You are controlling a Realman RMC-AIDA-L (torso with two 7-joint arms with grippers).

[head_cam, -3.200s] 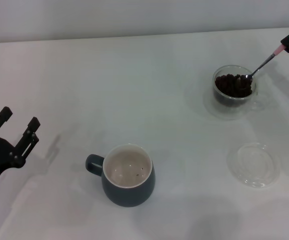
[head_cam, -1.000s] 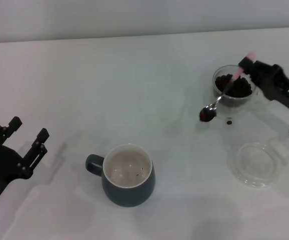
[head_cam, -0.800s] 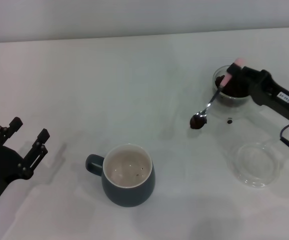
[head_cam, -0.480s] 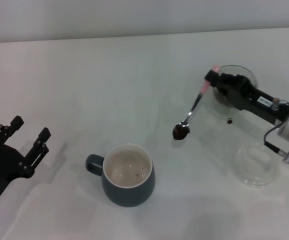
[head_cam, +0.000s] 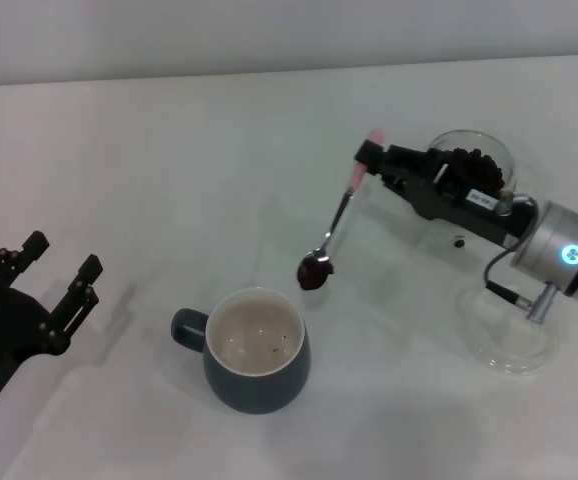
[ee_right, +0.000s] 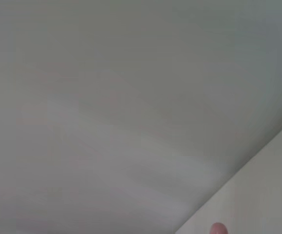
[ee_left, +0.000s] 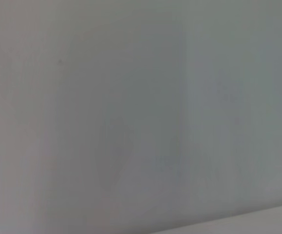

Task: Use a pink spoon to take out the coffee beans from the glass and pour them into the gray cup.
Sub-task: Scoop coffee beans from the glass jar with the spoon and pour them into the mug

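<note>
Pink spoon (head_cam: 335,222), bowl heaped with dark beans (head_cam: 314,272)

Pink spoon (head_cam: 335,223): pale pink handle end, shiny silver metal stem and bowl, the bowl loaded with dark brown, nearly black coffee beans (head_cam: 314,272); a pink tip (ee_right: 218,228) also shows in the right wrist view against pale grey-white. Gray cup (head_cam: 255,351): dark blue-gray outside, cream-white inside with a few dark specks; glass (head_cam: 472,166): clear, holding more of the dark brown beans; saucer (head_cam: 504,331): clear glass. Table (head_cam: 189,170): plain white, unpatterned; right gripper (head_cam: 371,157) and left gripper (head_cam: 47,268): black, the right arm (head_cam: 569,257) behind it silver with a small glowing blue light.
</note>
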